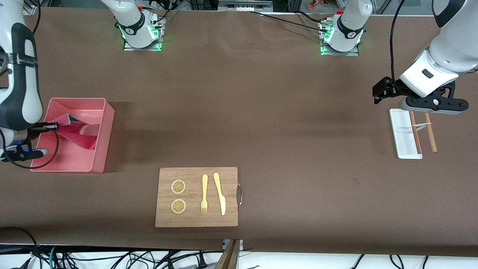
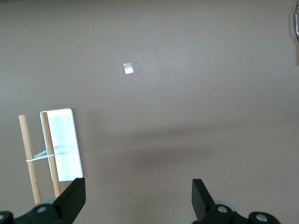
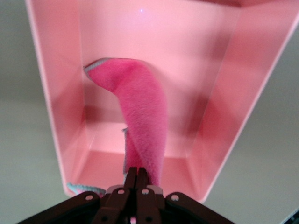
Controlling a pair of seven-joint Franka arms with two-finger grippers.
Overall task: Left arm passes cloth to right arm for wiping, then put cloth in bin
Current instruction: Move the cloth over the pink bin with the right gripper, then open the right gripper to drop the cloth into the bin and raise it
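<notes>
The pink bin (image 1: 106, 138) stands at the right arm's end of the table. My right gripper (image 1: 55, 127) hangs over the bin, shut on one end of the cloth (image 1: 81, 136). The cloth drapes down into the bin, pink side showing with a grey flap near the fingers. In the right wrist view the cloth (image 3: 142, 112) hangs from the closed gripper (image 3: 138, 171) inside the bin (image 3: 229, 93). My left gripper (image 1: 379, 93) waits open and empty above the table at the left arm's end; the left wrist view shows it (image 2: 138, 189) with its fingers wide apart over the table.
A wooden cutting board (image 1: 196, 220) with two lemon slices (image 1: 178, 186), a yellow fork (image 1: 204, 193) and a yellow knife (image 1: 220, 193) lies near the front edge. A small white tray (image 1: 401, 130) with two wooden chopsticks (image 1: 430, 132) lies under the left wrist.
</notes>
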